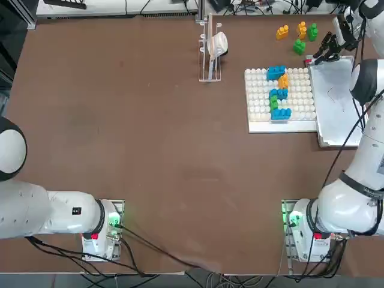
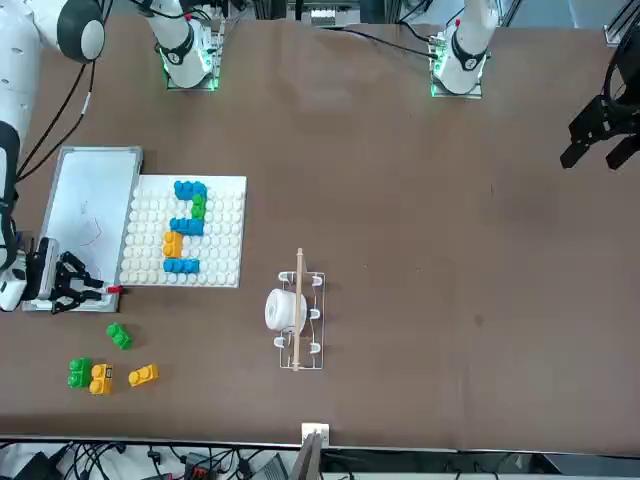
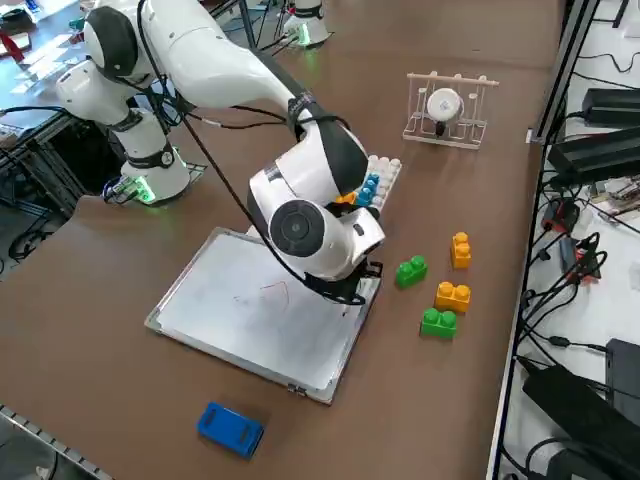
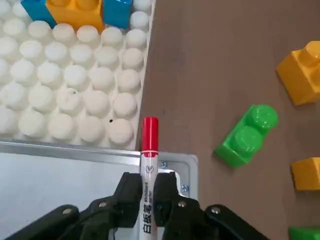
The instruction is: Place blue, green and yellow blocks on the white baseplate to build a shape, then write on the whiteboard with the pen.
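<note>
The robot's right arm (image 3: 210, 60) is big, round and shiny white, with dark grey rings at the joints. A thick black cable runs along it. Its base (image 1: 303, 231) glows green and has a small red patch. The right gripper (image 4: 147, 197) is black, with two blocky fingers (image 4: 131, 192) and little silver screws. One round grey cap (image 3: 296, 226) sits on the wrist.

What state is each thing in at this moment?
right gripper: shut on the pen, over the whiteboard's corner.
pen: held, red cap on.
whiteboard: flat, faint marks.
white baseplate: carries stacked blocks.
loose blocks: four on the table.
blue pad: lying unused.
</note>
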